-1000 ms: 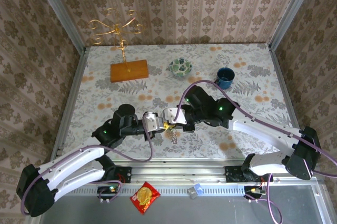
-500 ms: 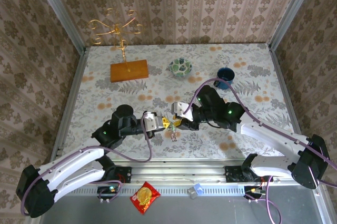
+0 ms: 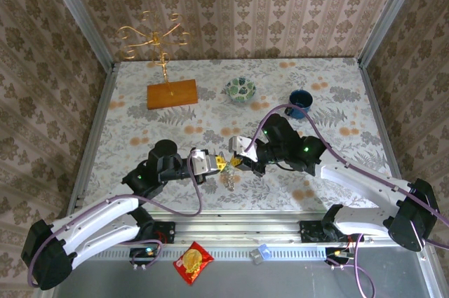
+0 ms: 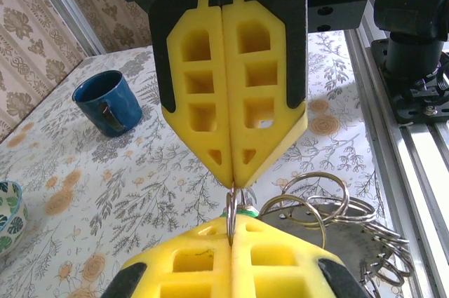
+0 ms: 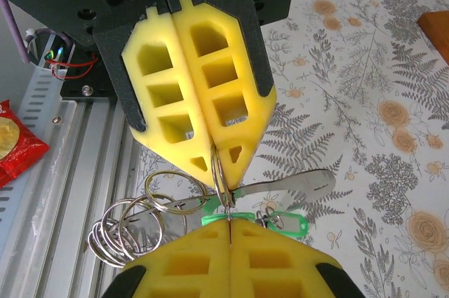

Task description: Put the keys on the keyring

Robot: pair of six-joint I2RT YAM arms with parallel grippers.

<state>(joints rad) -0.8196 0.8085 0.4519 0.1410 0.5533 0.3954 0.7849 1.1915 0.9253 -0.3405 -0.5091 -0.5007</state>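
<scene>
Blue mug point(image 3: 300, 103), patterned bowl point(image 3: 240, 89), gold wire stand point(image 3: 156, 35), red snack packet point(image 3: 193, 262)

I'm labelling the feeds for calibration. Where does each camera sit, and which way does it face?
Top external: above and behind the bases, looking down at the table; both arms show, left gripper facing right gripper.
Left wrist: on the left arm, facing right toward the blue mug; own fingers at bottom.
Right wrist: on the right arm, facing left toward the snack packet; own fingers at bottom.
Shared: both wrist views show both grippers shut on the keyring.

Damask-papered walls point(image 3: 280, 3), floral tabletop point(image 3: 133, 119), perhaps cloth-covered
</scene>
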